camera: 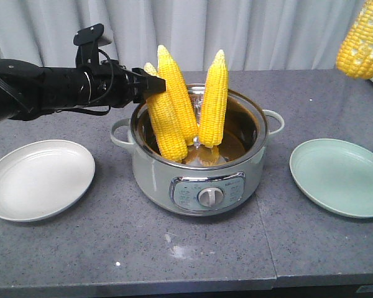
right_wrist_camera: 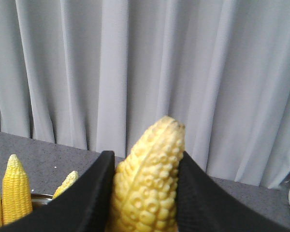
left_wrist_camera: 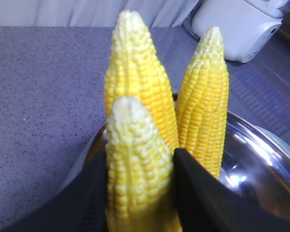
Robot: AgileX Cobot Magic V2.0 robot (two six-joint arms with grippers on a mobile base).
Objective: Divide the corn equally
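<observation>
— Left claw [left_wrist_camera: 139, 169] pinches front cob [left_wrist_camera: 135, 140], standing in pot [camera: 149, 180] beside two other cobs [camera: 174, 87] [camera: 214, 99].
— Right claw [right_wrist_camera: 145, 155]?
— Clamped on fourth cob [right_wrist_camera: 150, 193], held high, right of the pot, curtain [right_wrist_camera: 135, 58] behind.

cooker panel [camera: 208, 192] print unreadable

Corn [camera: 174, 105]: bright yellow, kernel rows, paler tips. Pot [camera: 150, 180], centre: pale grey-green, silver ctrl panel. Left plate [camera: 37, 180]: off-white. Right plate [camera: 339, 180]: pale mint. Table [camera: 174, 261]: grey, speckled. Curtain [camera: 267, 31], top: lt grey, vertical folds. Left gripper [camera: 150, 85]: black.
</observation>
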